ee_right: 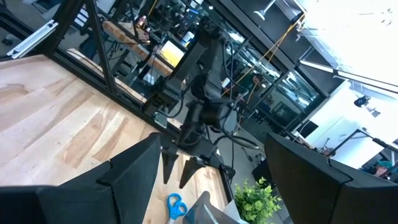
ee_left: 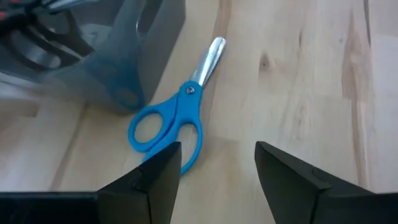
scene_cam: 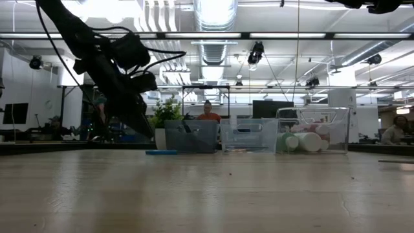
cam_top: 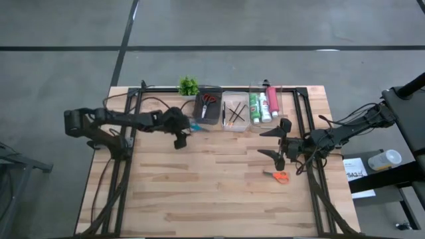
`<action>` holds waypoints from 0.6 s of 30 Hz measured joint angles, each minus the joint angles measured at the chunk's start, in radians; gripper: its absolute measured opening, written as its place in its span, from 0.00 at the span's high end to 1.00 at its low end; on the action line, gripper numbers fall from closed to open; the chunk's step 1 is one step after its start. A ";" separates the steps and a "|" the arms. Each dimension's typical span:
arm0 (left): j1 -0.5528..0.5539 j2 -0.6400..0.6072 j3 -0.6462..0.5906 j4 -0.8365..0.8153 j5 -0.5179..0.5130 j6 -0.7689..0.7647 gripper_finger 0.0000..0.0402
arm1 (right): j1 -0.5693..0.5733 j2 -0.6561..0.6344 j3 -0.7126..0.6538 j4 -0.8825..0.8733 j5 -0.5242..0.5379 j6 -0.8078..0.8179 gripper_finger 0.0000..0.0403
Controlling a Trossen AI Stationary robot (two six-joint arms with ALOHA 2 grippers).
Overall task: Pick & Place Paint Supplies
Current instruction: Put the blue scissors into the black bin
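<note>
Blue-handled scissors lie flat on the wood beside the dark grey bin, blades pointing away from it; they also show in the high view. My left gripper hovers open just short of them, touching nothing. Orange-handled scissors lie on the table toward the near side of my right gripper, which is open and held above the table. Red-handled scissors sit in the grey bin, thin brushes in the middle clear bin, and green, white and pinkish-red tubes in the right clear bin.
The three bins stand in a row along the far edge, with a small green potted plant to their left. Black frame rails run down both sides of the table. Bare wood fills the middle and near part.
</note>
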 joint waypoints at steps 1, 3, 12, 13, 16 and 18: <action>0.016 0.000 -0.005 0.004 0.020 0.006 0.47 | 0.000 0.000 0.000 0.000 0.000 -0.001 0.29; 0.047 0.000 -0.014 0.010 0.051 0.019 0.47 | 0.000 0.000 0.000 0.000 0.000 0.001 0.29; 0.085 0.005 -0.085 0.138 0.111 0.025 0.47 | -0.001 0.000 0.000 0.000 0.000 0.003 0.29; 0.086 0.005 -0.091 0.147 0.111 0.025 0.47 | -0.001 0.000 0.000 0.000 0.000 0.000 0.29; 0.086 0.005 -0.107 0.170 0.111 0.022 0.47 | 0.000 0.000 0.000 0.000 0.000 0.001 0.29; 0.086 0.005 -0.110 0.175 0.111 0.021 0.47 | 0.000 0.000 0.000 0.000 0.000 0.003 0.29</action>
